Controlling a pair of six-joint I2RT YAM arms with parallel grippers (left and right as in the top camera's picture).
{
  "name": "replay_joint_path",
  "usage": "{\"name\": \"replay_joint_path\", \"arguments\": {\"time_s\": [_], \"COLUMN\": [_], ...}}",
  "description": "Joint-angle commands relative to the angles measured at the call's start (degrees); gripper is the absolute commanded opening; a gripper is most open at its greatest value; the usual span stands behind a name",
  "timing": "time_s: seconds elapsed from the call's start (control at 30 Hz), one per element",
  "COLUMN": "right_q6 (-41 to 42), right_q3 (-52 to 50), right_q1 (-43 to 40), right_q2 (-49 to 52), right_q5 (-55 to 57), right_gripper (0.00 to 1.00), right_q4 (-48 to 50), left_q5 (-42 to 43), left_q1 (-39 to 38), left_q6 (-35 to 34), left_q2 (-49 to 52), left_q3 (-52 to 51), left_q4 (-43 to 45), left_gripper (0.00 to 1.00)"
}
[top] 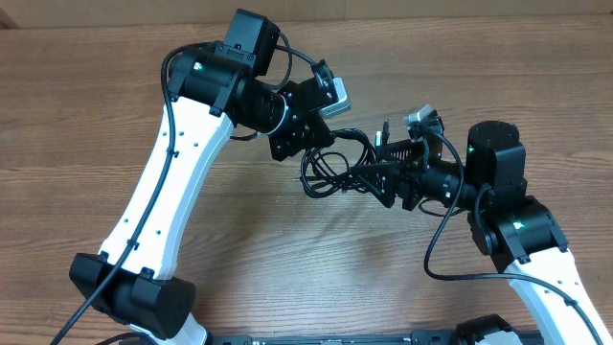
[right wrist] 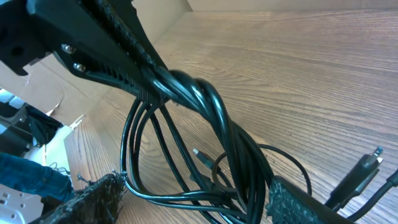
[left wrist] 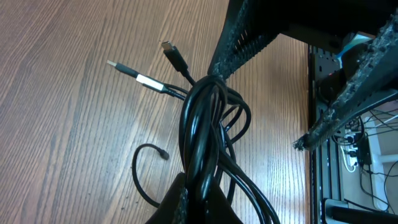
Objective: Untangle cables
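Observation:
The cables [top: 330, 165] are a knot of thin black cords held well above the wooden table, between my two grippers. My left gripper [top: 292, 142] is shut on the twisted bundle [left wrist: 202, 124]; its jaws [left wrist: 202, 202] clamp the cords tightly. My right gripper [top: 381, 174] is open, its fingers spread wide [right wrist: 196, 186] around the loops of the bundle [right wrist: 211, 118], and one cord rests against its left fingertip. Loose ends stick out in the air: a silver-tipped plug [left wrist: 118, 66], a black plug [left wrist: 169, 48] and a thin tail [left wrist: 163, 154].
The wooden table [top: 115, 86] extends on all sides of the knot. The table's edge with a black rail [left wrist: 320, 81] and other wiring beyond it shows at the right of the left wrist view. A pale wall [top: 536, 10] lines the far edge.

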Motion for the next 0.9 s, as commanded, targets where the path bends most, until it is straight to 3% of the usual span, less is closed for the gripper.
{"name": "replay_joint_path", "arguments": {"time_s": [0.0,0.3,0.37,0.4,0.53,0.87], "right_q6": [0.85,0.85,0.85,0.85,0.85,1.77], "right_q3": [0.20,0.20,0.20,0.20,0.20,0.20], "right_q1": [0.39,0.39,0.39,0.39,0.39,0.39], "right_q2": [-0.13,-0.13,-0.13,-0.13,-0.13,1.42], "right_q5": [0.79,0.74,0.76,0.76,0.79,0.96], "right_gripper": [0.74,0.66,0.57,0.42,0.29,0.16], "right_q4": [0.46,0.42,0.26,0.22,0.22,0.24], "left_q5": [2.21,2.16,2.19,2.16,2.19,5.16], "left_q1": [-1.44,-4.07,-4.26,-4.24,-4.24,-4.55], "left_q6": [-0.52,-0.55,-0.55,-0.55,-0.57,-0.50], "left_q2": [-1.09,-1.09,-1.09,-1.09,-1.09,-1.09], "left_q3": [0.76,0.76,0.76,0.76,0.76,0.76], "left_q4": [0.17,1.55,1.75,1.81,1.75,2.19], "left_gripper": [0.04,0.05,0.04,0.05,0.04,0.04]}}
